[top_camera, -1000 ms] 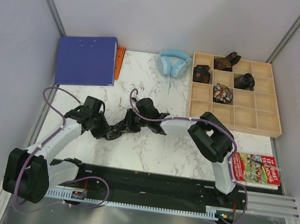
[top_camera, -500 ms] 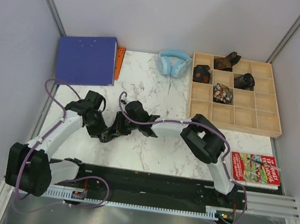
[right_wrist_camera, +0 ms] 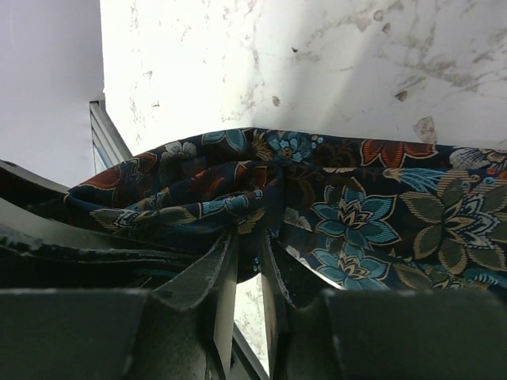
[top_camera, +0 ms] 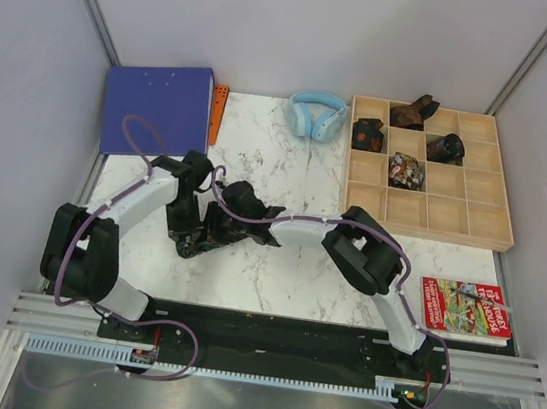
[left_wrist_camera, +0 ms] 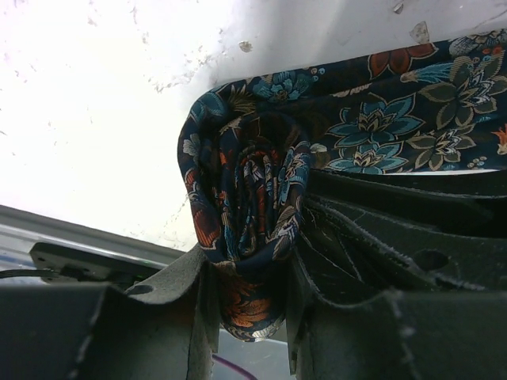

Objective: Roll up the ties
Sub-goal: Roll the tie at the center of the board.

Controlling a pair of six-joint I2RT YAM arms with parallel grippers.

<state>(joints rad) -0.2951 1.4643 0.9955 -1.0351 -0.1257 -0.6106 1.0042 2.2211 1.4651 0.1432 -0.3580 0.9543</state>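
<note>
Pale grey walls close in a white marble-patterned table on three sides. Slim metal posts mark the back corners, and the light is soft and even.

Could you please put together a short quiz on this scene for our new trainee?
1. True or false: the wooden tray holds six rolled ties.
2. What lies between the blue binder and the tray? A) headphones B) a mug C) a kettle
3. Fill in: the left gripper and right gripper are both shut on one ___.
Key: 1 false, it holds four; 2 A; 3 tie.
</note>
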